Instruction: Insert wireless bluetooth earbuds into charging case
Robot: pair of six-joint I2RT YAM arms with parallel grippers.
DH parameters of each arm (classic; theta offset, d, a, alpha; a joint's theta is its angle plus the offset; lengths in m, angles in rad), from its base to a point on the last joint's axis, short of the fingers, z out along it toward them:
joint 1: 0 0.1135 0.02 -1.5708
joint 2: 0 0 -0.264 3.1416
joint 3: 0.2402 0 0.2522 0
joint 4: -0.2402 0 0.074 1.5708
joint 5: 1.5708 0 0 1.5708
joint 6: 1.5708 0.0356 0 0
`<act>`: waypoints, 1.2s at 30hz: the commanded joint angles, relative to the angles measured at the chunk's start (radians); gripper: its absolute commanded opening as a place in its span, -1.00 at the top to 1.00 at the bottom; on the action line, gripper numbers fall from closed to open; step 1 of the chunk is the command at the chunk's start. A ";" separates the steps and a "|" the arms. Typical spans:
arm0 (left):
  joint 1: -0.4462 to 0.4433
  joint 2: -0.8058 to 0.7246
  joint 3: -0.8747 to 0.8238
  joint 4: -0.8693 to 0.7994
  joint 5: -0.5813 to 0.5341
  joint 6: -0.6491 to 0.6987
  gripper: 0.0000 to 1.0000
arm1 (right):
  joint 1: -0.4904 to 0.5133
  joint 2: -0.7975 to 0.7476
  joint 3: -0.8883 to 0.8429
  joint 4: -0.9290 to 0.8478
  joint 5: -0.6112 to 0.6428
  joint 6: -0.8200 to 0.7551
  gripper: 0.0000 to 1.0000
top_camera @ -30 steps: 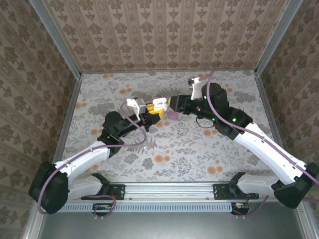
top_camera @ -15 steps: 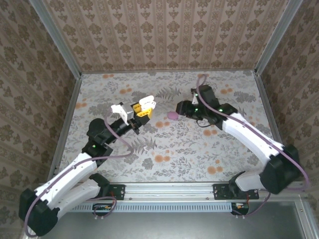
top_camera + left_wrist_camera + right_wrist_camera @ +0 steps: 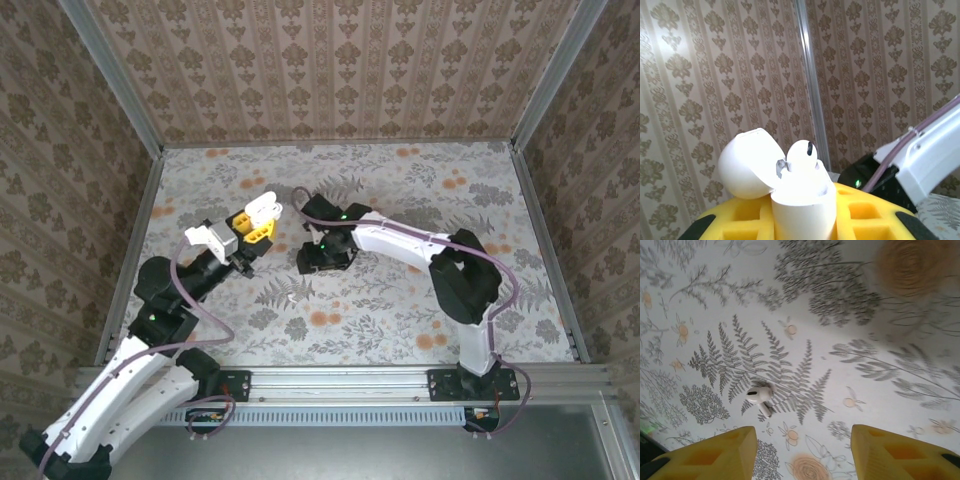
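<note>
Your left hand (image 3: 252,226) clamps the one white hinged charging case (image 3: 802,210), lid open, one white plastic earbud (image 3: 801,157) upright inside. Your right hand (image 3: 804,450) gapes over the second earbud (image 3: 760,397), which lies flat on the floral counter (image 3: 865,365), stem towards that hand.

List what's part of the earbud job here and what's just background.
Job: white plastic charging case, lid open, held in the left gripper; small white earbud sitting in it; second white earbud lying loose; right gripper, open, pointed at it.
Background: floral-print table cover; damask-patterned walls.
</note>
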 commanded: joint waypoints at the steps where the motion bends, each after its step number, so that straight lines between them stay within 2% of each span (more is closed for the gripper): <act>1: 0.006 -0.027 0.054 -0.050 -0.027 0.051 0.93 | 0.031 0.066 0.050 -0.073 -0.001 -0.028 -0.09; 20: 0.007 -0.037 0.086 -0.075 -0.009 0.077 0.93 | 0.133 0.289 0.291 -0.198 0.028 -0.059 0.01; 36: 0.008 -0.015 0.086 -0.060 0.003 0.070 0.92 | 0.178 0.382 0.387 -0.287 0.117 -0.090 0.13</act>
